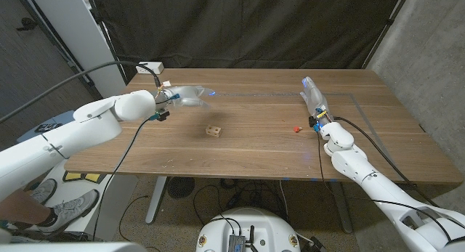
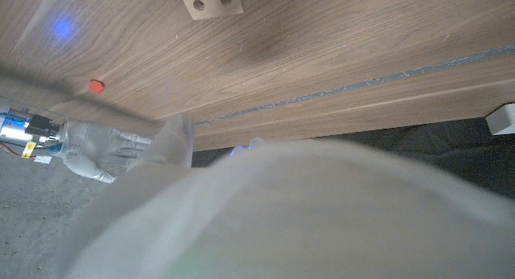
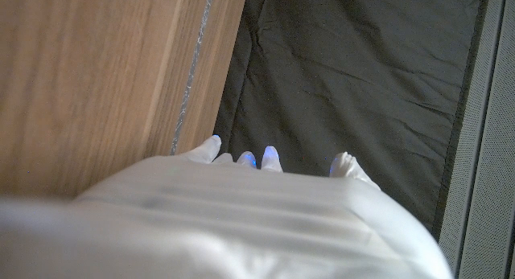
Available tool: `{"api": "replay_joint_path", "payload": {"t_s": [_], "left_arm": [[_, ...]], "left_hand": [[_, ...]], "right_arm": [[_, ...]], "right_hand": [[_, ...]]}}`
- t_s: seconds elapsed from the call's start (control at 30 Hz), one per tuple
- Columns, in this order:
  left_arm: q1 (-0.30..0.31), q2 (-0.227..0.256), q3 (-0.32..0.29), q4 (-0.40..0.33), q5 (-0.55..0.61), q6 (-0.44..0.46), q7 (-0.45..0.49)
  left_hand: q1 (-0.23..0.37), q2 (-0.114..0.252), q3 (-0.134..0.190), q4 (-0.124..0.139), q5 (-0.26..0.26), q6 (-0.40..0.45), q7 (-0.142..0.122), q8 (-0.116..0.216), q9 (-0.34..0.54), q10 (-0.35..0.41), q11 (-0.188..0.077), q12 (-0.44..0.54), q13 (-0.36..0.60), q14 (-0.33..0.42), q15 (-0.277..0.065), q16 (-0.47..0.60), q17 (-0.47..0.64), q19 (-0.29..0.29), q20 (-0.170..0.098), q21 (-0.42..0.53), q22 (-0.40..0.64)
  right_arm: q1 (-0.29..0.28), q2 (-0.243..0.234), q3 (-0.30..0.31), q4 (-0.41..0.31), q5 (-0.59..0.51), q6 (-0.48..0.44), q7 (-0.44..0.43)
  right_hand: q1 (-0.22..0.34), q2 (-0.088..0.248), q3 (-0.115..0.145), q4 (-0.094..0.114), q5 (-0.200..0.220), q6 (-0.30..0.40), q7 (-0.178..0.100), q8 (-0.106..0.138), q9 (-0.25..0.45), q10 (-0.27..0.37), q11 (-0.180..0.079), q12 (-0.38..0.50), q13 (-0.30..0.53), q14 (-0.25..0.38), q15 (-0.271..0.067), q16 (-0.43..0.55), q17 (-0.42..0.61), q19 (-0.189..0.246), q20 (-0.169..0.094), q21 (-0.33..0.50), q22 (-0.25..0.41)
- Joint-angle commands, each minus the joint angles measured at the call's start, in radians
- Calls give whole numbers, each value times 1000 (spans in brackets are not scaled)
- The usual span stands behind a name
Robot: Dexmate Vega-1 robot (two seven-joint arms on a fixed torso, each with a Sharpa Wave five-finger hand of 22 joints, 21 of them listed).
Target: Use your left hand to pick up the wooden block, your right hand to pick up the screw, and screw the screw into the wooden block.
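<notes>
A small wooden block with two holes lies near the middle of the table; the left wrist view shows the block too. A small red screw lies to its right, and the left wrist view catches the screw as well. My left hand hovers left of and behind the block, fingers stretched out and apart, holding nothing. My right hand stands just behind and right of the screw, fingers straight, empty. The left wrist view also catches the right hand.
A white box sits at the table's back left corner. A pale tape line runs along the back and right of the wooden table. A dark curtain hangs behind. A person's shoes show on the floor at left.
</notes>
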Motion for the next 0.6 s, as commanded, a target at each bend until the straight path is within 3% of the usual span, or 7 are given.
{"api": "replay_joint_path", "payload": {"t_s": [0.03,0.33,0.43,0.6], "left_arm": [[32,19,12,-73,142,74,22],[22,4,57,-107,303,101,-2],[28,-4,58,-115,334,112,-6],[31,-23,81,-133,430,155,-28]], "left_hand": [[43,-26,-1,-2,12,30,-5,14,3,37,-7,15,3,16,-6,11,5,-16,25,0,2],[99,-77,-13,1,25,53,-7,14,4,90,-5,28,8,40,-13,12,7,-63,57,-6,3],[115,-94,-18,2,31,54,0,12,4,99,-16,29,11,43,-12,12,7,-81,70,-7,3],[130,-103,-20,4,33,55,7,10,5,98,-14,28,14,43,-10,11,8,-104,85,-9,3]], "right_arm": [[-9,-2,2,-5,1,-1,-4],[-10,2,4,2,6,6,-1],[-8,5,4,7,6,10,1],[-6,10,4,15,6,15,0]], "right_hand": [[-1,-4,2,-2,9,6,-7,4,5,-1,-4,2,5,-19,3,1,1,2,-5,6,2],[0,-4,3,-4,9,4,-7,4,5,-2,-4,2,5,-20,2,1,1,1,-5,6,2],[0,-4,3,-5,9,4,-7,4,5,-2,-4,2,5,-21,2,1,1,1,-5,6,2],[0,-3,4,-6,10,4,-7,4,5,-2,-3,2,5,-21,1,1,1,1,-5,6,2]]}}
